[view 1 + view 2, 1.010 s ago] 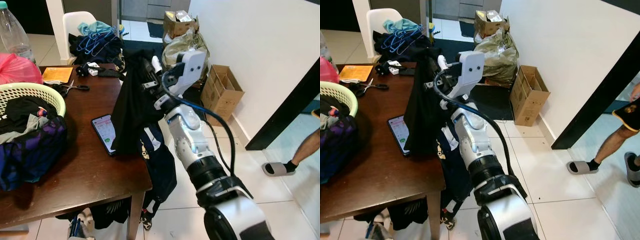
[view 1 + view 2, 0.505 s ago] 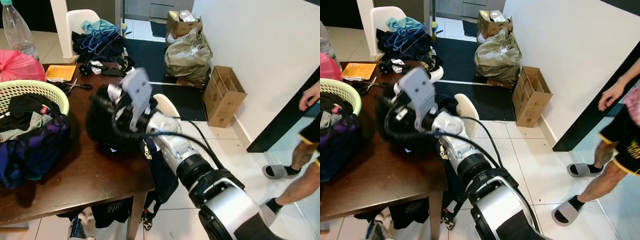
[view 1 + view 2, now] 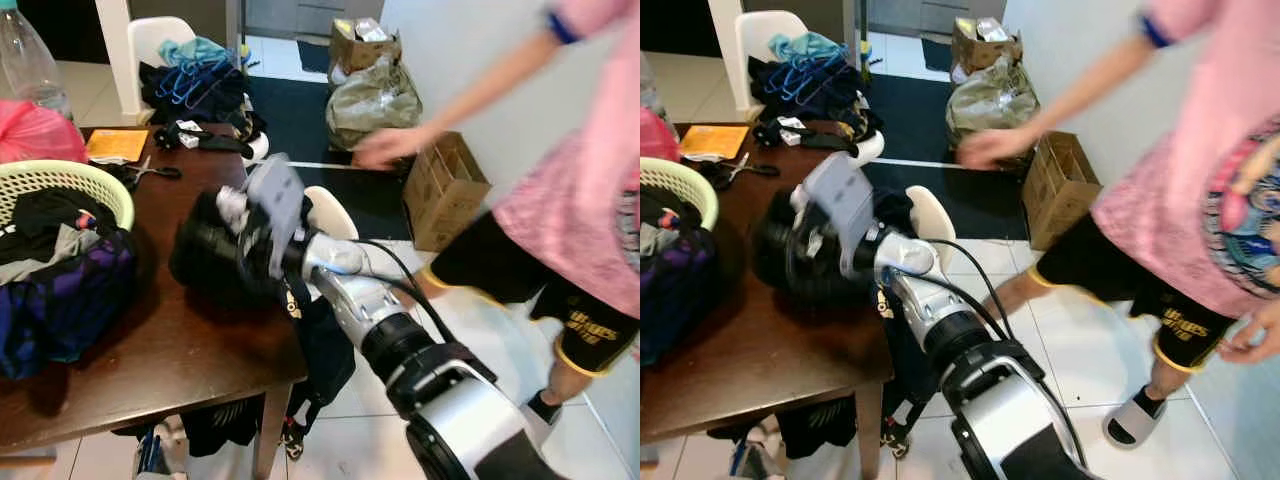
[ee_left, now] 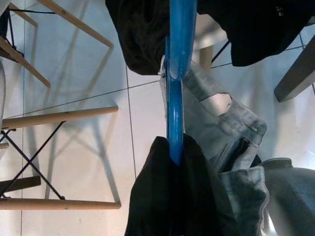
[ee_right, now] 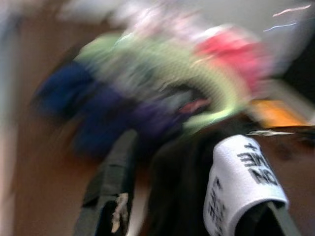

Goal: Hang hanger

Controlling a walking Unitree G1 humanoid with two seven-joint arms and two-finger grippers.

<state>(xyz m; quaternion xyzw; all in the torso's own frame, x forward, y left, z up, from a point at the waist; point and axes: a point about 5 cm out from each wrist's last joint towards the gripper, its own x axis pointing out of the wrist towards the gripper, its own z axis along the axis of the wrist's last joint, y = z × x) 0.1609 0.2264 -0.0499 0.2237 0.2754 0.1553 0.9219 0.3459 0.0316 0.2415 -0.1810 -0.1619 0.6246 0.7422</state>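
Note:
A black garment [image 3: 210, 268] lies bunched on the dark wooden table [image 3: 180, 350]. My right gripper [image 3: 226, 238] is sunk into it and open around the cloth, one fingertip in plain view. The blurred right wrist view has that dark cloth [image 5: 177, 196] between the black fingers [image 5: 114, 194]. In the left wrist view a blue hanger [image 4: 174, 98] runs through the middle, over draped dark clothes and jeans [image 4: 231, 132] above a tiled floor. More blue hangers [image 3: 195, 85] lie on clothes on the white chair at the back.
A person in a pink shirt [image 3: 590, 190] stands close on the right, one hand [image 3: 385, 148] reaching over my arm. A laundry basket [image 3: 60, 180] full of clothes sits on the table's left, with scissors [image 3: 150, 173] and an orange envelope [image 3: 115, 146] behind. A cardboard box [image 3: 450, 190] stands by the wall.
My right arm has swung down from its raised pose. The black garment that hung from it is now bunched on the table over the phone. The person has stepped in from the right.

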